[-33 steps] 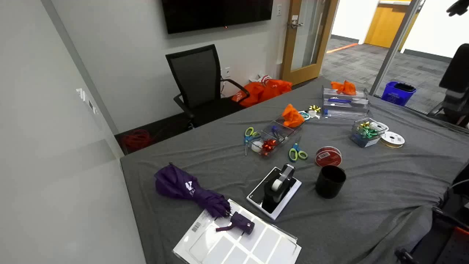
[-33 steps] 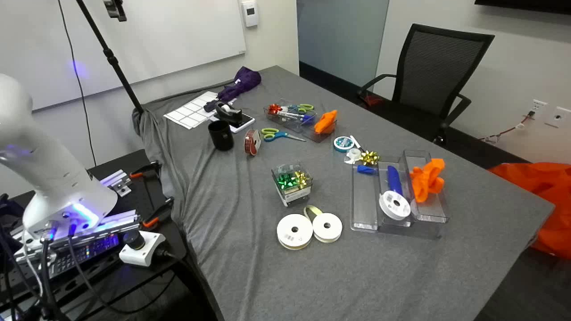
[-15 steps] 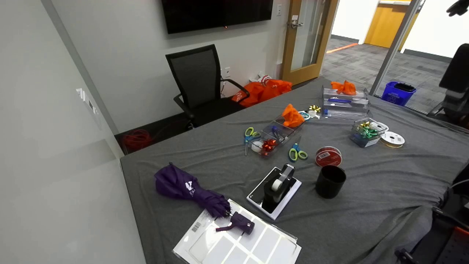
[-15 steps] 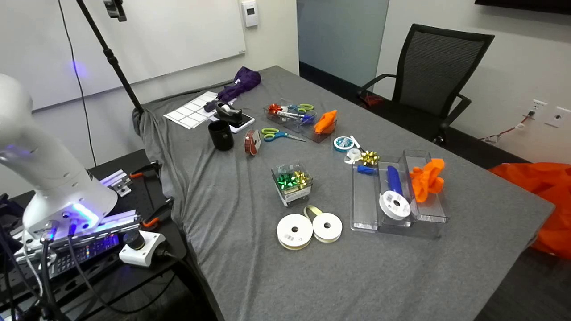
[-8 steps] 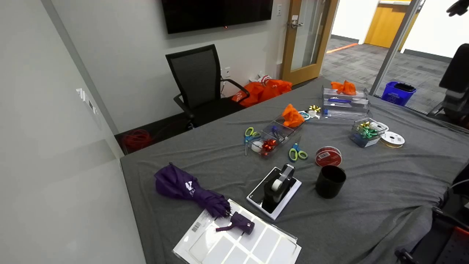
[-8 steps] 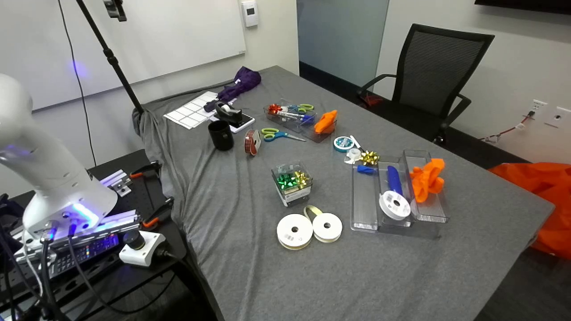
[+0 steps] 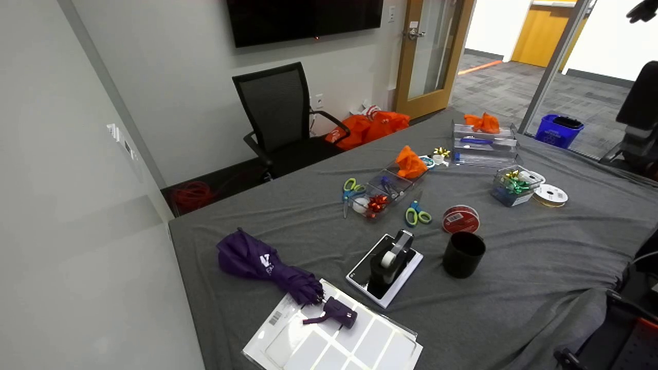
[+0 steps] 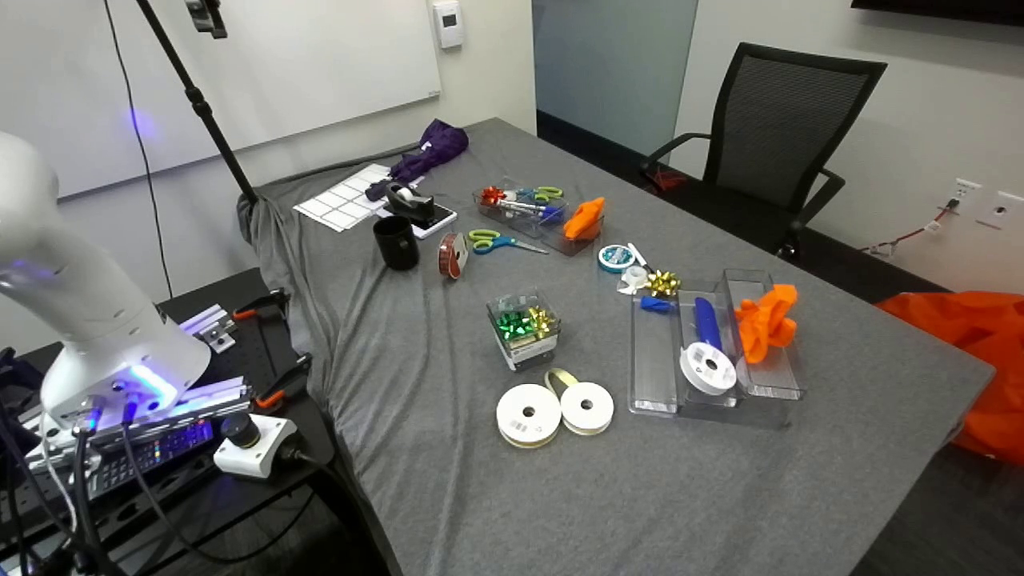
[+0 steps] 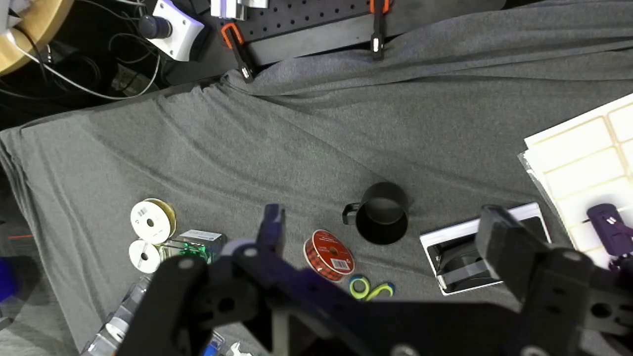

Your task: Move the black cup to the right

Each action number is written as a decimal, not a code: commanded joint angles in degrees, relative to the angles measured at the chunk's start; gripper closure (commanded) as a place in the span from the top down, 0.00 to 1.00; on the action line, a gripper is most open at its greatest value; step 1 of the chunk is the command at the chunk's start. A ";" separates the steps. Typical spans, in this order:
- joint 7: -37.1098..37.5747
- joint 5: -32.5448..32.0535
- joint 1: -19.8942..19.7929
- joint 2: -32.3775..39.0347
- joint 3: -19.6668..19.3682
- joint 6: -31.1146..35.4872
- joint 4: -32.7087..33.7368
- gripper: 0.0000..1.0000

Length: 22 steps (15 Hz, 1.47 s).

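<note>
The black cup (image 7: 463,255) stands upright on the grey cloth, and it shows in both exterior views (image 8: 396,242). In the wrist view the cup (image 9: 382,225) is seen from above, with its handle (image 9: 350,213) pointing left. My gripper (image 9: 384,211) is open, its fingers (image 9: 509,242) wide apart and nothing between them. The cup appears in the gap between the fingertips but lies well below them on the table. In an exterior view a dark gripper part (image 8: 206,18) shows high at the top edge.
A red ribbon roll (image 7: 461,220) stands close beside the cup. A tape dispenser (image 7: 386,264) sits on a black-and-white device (image 7: 366,272). Scissors (image 7: 416,213), a small bow box (image 8: 524,332), white spools (image 8: 528,414), label sheets (image 7: 334,349) and a purple umbrella (image 7: 257,264) lie around.
</note>
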 commanded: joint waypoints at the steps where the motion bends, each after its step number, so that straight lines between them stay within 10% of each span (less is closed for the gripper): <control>1: 0.67 -0.55 1.45 0.43 -1.00 -0.17 0.21 1.00; 18: 0.67 -0.55 1.45 0.43 -1.00 -0.17 0.21 1.00; 22: 10.07 1.33 -0.68 0.75 -1.58 4.17 -3.16 1.00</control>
